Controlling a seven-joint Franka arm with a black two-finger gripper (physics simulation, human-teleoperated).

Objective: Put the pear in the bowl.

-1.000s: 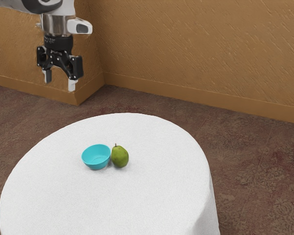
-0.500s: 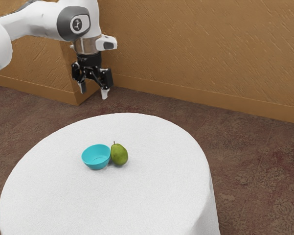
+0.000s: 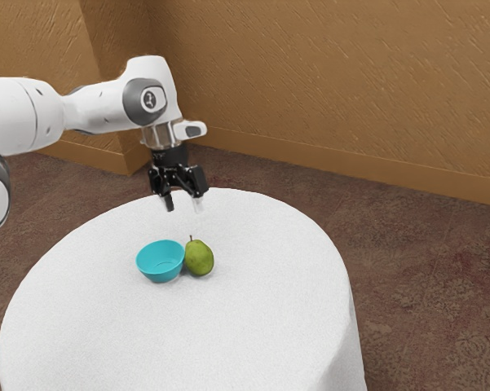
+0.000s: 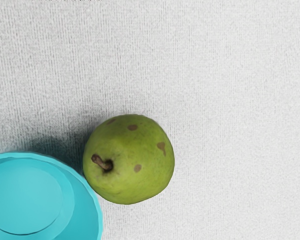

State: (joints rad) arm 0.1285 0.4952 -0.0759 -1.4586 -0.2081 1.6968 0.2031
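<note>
Jaws stand apart above pear (image 3: 200, 258) beside bowl (image 3: 161, 262)

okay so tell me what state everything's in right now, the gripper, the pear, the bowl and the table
Gripper: open, holding nothing, raised over the table.
Pear: standing stem up, leaning slightly toward the bowl, outside it and close beside it.
Bowl: upright, empty.
Table: covered with a white cloth.

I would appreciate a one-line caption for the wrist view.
Green pear with brown spots beside a blue bowl.
</note>
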